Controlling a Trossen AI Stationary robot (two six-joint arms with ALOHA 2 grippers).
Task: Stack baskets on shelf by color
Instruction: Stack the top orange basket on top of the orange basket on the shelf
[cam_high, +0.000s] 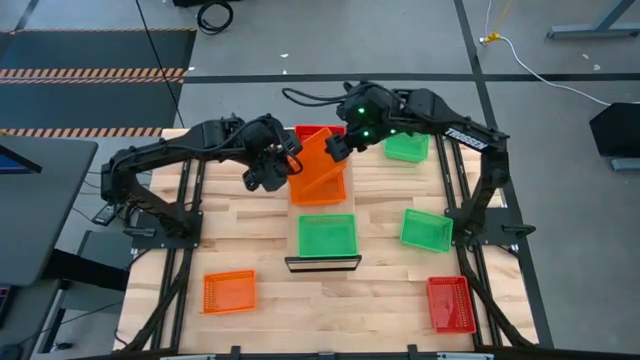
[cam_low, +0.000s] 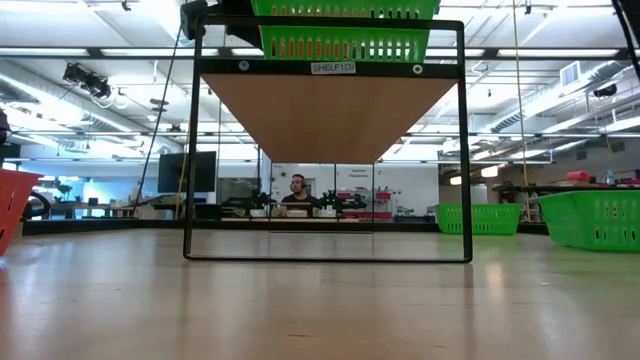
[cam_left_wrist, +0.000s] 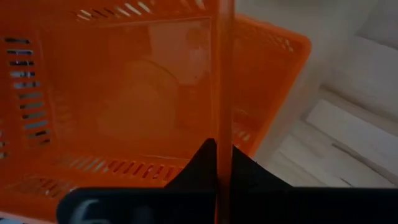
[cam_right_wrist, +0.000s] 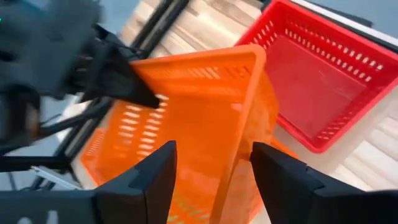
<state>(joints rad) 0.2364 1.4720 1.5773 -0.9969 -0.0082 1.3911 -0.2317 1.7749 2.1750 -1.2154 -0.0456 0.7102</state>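
Observation:
My left gripper (cam_high: 283, 166) is shut on an orange basket (cam_high: 318, 165) that stands steeply tilted over the shelf (cam_high: 322, 262), between a red basket (cam_high: 315, 131) at the shelf's far end and a green basket (cam_high: 327, 235) at its near end. A second orange basket (cam_left_wrist: 273, 56) shows just beneath the tilted one. My right gripper (cam_right_wrist: 214, 174) is open, with its fingers on either side of the tilted basket's raised wall (cam_right_wrist: 239, 143). From the low view the shelf (cam_low: 325, 110) shows from underneath, the green basket (cam_low: 345, 40) on top. My left gripper pinches the rim of one wall (cam_left_wrist: 224, 134) of the orange basket between its two fingers, slanting down from the table's left. The basket is tilted steeply, the held wall lower. My right gripper straddles the opposite wall; I cannot tell whether a finger touches it.
Loose on the tabletop are two green baskets (cam_high: 407, 147) (cam_high: 427, 229) on the right, an orange basket (cam_high: 229, 292) at the near left and a red basket (cam_high: 450, 303) at the near right. Black frame rails (cam_high: 190, 215) run along both sides. A person (cam_low: 297, 190) sits far behind.

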